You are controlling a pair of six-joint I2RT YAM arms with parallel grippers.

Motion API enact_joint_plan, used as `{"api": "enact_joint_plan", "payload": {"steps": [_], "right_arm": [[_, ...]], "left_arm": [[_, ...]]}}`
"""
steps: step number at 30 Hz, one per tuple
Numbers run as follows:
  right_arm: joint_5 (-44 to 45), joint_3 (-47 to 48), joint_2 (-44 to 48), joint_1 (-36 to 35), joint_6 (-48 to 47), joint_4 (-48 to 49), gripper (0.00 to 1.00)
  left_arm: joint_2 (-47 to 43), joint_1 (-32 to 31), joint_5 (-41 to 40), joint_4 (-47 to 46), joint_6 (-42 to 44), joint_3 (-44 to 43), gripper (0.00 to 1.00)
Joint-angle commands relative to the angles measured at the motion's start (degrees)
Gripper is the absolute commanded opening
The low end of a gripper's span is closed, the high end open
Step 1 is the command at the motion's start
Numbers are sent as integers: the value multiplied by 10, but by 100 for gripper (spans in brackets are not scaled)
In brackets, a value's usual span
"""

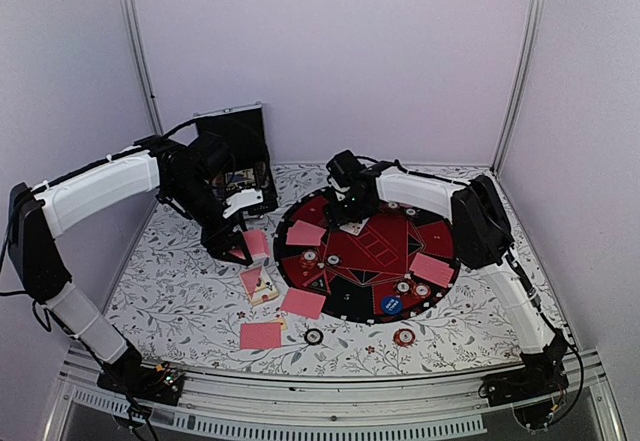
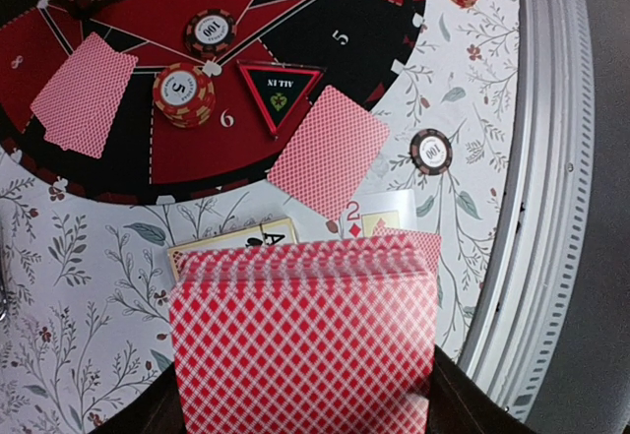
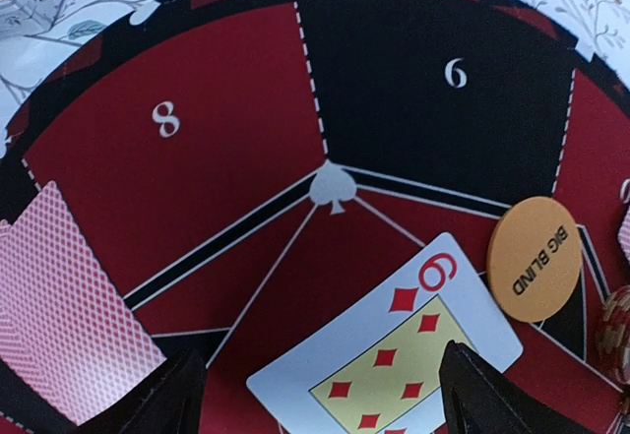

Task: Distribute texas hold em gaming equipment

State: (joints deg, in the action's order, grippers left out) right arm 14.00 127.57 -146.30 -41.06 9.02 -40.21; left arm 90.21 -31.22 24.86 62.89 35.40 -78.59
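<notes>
My left gripper [image 1: 241, 251] is shut on a deck of pink-red-backed playing cards [image 2: 305, 341], held just left of the mat above the table; the deck hides its fingers in the left wrist view. Below the deck lie a face-up ace of clubs [image 2: 236, 239] and a two of diamonds [image 2: 379, 219]. Single face-down cards [image 2: 330, 152] [image 2: 84, 93] and striped poker chips [image 2: 183, 94] [image 2: 431, 151] lie on and beside the mat. My right gripper [image 3: 320, 395] stands open low over the mat's far side. A face-up diamonds card [image 3: 394, 350] lies flat between its fingers, free of them.
The big round black-and-red mat [image 1: 345, 303] fills the table's middle. An orange "big blind" disc [image 3: 535, 259] lies right of the diamonds card. A blue disc [image 1: 391, 304] sits near the mat's front. The open black chip case [image 1: 240, 156] stands at the back left.
</notes>
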Motion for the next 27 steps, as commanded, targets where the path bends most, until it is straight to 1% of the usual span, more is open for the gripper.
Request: {"api": "enact_joint_plan", "payload": {"steps": [1, 4, 8, 10, 16, 18, 24, 27], "right_arm": [[-155, -36, 51, 28, 59, -4, 87], [-165, -59, 70, 36, 69, 6, 87], [-163, -90, 91, 38, 80, 9, 78], [-173, -122, 108, 41, 89, 20, 75], [-243, -247, 161, 58, 132, 85, 75], [-262, -273, 176, 61, 142, 104, 75], [-330, -305, 171, 77, 180, 154, 74], [-360, -306, 159, 84, 197, 170, 74]], "left_arm": [[-7, 5, 11, 5, 4, -6, 0], [-7, 5, 12, 4, 4, -7, 0], [-4, 5, 14, 4, 3, -9, 0], [-4, 5, 13, 4, 3, -8, 0], [-3, 5, 15, 1, 4, -3, 0], [-3, 5, 15, -1, 4, -3, 0], [-3, 5, 16, -1, 3, -3, 0], [-6, 5, 15, -1, 4, -1, 0]]}}
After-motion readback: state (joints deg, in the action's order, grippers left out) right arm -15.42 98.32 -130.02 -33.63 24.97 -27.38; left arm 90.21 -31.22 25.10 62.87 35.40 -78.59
